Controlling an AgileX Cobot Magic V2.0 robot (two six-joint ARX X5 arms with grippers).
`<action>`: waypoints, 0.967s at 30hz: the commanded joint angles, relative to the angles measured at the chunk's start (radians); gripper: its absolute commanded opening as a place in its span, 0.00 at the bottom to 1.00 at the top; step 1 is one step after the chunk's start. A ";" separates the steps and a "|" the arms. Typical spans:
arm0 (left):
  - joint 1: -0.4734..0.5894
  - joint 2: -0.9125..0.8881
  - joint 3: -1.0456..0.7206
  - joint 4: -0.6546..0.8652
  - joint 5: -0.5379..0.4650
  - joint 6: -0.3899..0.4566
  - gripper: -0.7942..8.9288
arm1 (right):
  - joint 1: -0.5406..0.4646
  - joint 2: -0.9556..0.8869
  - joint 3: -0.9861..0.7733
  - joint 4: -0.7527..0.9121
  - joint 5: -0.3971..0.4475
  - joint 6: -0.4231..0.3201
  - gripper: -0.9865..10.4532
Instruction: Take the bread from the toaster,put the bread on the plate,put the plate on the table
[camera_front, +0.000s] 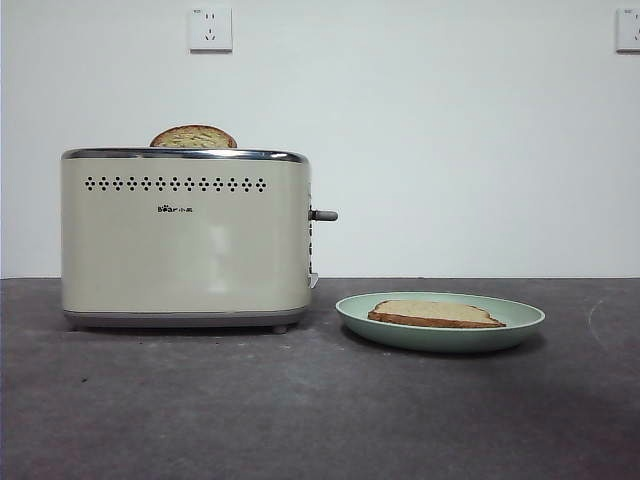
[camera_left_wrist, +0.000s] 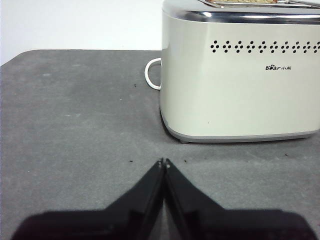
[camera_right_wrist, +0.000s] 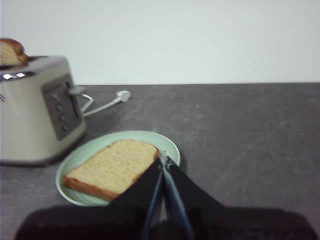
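**Tech:** Looking across the table (camera_front: 200, 410), you can see the bread (camera_front: 436, 314) lying flat on the plate (camera_front: 520, 322), and the plate resting on the table just beside the toaster (camera_front: 185, 240), on its lever side. Judging by that layout alone, all three steps of your task look finished.

**Operator:** So nothing is left in the toaster?

**Tech:** One slice (camera_front: 193, 137) stands in the toaster's slot, its rounded, speckled brown top poking above the chrome rim. That is a different piece from the squarish pale one on the plate, so I would not count it as yours to move.

**Operator:** What are my grippers doing?

**Tech:** Your left gripper (camera_left_wrist: 164, 162) sits low over the table in front of the toaster's long logo face, apart from it. Its two black jaws are pressed together to a point with nothing between them. Your right gripper (camera_right_wrist: 162, 162) is well clear of the plate, back on the near side. Its jaws also meet at the tips and hold nothing. The tips overlap the plate's edge in the wrist picture, but they do not touch it.

**Operator:** Anything remaining, then?

**Tech:** As far as these views show, you only have to clear the arms away. Neither gripper appears in the front view at all.
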 joint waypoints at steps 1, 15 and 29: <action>0.003 -0.002 -0.012 0.004 -0.002 -0.007 0.08 | -0.002 -0.020 -0.047 0.010 0.007 0.014 0.09; 0.003 -0.002 -0.012 0.004 -0.002 -0.007 0.08 | -0.002 -0.034 -0.080 -0.065 0.008 0.026 0.09; 0.003 -0.002 -0.012 0.004 -0.002 -0.007 0.08 | -0.002 -0.029 -0.080 -0.065 0.008 0.024 0.09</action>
